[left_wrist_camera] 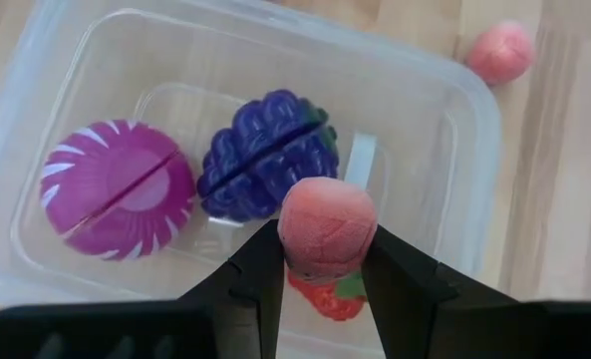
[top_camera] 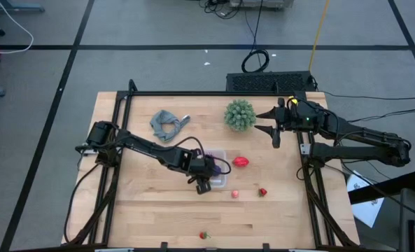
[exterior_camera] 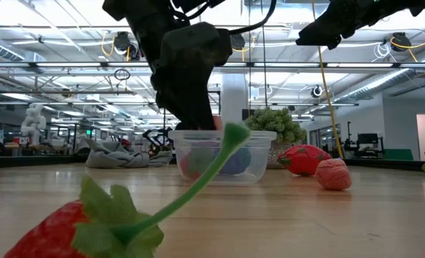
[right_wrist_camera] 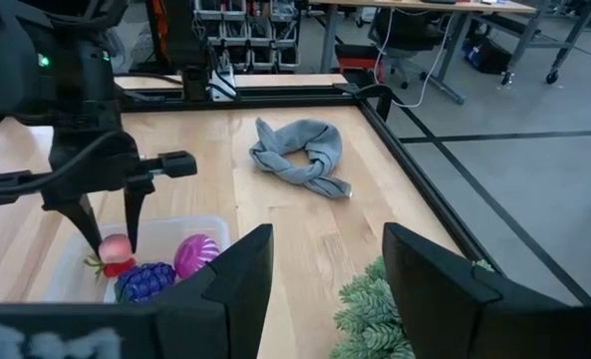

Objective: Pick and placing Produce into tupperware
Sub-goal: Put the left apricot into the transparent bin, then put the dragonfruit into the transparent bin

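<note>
The clear tupperware (top_camera: 220, 155) stands mid-table; inside it lie a magenta fruit (left_wrist_camera: 116, 189) and a dark purple grape bunch (left_wrist_camera: 265, 155). My left gripper (top_camera: 204, 185) reaches down into the tupperware's near end, shut on a pink round fruit (left_wrist_camera: 327, 227). A red piece with green leaves (left_wrist_camera: 330, 296) shows right under that fruit. Loose produce lies on the table: a red one (top_camera: 241, 162), a pink one (top_camera: 234, 194), a small red one (top_camera: 262, 191) and a strawberry (top_camera: 204, 236). My right gripper (right_wrist_camera: 325, 289) hovers open beside the green plant (top_camera: 240, 115). My left gripper pinches the pink round fruit (left_wrist_camera: 325, 244) between its two fingers (left_wrist_camera: 260, 274), one on each side of it. The fingers come from above, pointing down into the tupperware (left_wrist_camera: 474, 110). Whether the red leafy piece beneath belongs to the held fruit or lies on the floor, I cannot tell.
A grey cloth (top_camera: 168, 124) lies bunched near the far left of the table. The spiky green plant (right_wrist_camera: 395, 309) stands at the far edge, close under my right gripper. A black frame rims the table. Bare wood lies near and to the left of the tupperware.
</note>
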Controlling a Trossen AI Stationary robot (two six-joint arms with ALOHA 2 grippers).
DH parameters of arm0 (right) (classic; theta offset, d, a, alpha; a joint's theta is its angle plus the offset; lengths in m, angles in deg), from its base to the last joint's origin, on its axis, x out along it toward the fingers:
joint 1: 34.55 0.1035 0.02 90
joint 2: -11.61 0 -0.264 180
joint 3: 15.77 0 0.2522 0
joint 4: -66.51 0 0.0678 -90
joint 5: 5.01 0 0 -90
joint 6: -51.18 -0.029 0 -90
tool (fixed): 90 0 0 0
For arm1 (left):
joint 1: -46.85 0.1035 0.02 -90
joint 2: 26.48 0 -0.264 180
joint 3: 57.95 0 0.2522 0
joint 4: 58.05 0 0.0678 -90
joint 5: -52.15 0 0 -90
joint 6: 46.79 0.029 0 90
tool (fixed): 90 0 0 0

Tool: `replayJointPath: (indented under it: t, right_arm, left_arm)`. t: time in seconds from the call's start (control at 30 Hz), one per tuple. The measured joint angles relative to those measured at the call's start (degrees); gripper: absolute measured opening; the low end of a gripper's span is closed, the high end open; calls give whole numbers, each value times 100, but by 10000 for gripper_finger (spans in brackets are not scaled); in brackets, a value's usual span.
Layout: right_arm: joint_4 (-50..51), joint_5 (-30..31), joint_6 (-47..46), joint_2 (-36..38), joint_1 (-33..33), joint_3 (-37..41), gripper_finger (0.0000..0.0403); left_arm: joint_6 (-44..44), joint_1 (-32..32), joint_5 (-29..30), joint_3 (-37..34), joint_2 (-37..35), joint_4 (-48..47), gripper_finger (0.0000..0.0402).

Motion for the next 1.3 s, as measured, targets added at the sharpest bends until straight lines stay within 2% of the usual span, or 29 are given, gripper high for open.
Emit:
replayJointPath:
  t: [0.33, 0.7, 1.0, 1.17, 1.3]
  right_arm:
    - [7, -1, -2, 2, 0, 0, 183]
    - [4, -1, -7, 2, 0, 0, 183]
    - [5, -1, -7, 2, 0, 0, 183]
    - [5, -1, -26, 0, 0, 0, 183]
    - [19, -2, -25, 0, 1, 0, 183]
  left_arm:
    - [-9, 20, -60, 4, 76, -42, 122]
    - [-17, 33, -51, 2, 79, -11, 181]
    - [2, 120, -47, 38, 72, -74, 197]
    - [317, 226, -19, 585, -95, -845, 198]
    - [492, 254, 99, 1441, -153, -1858, 198]
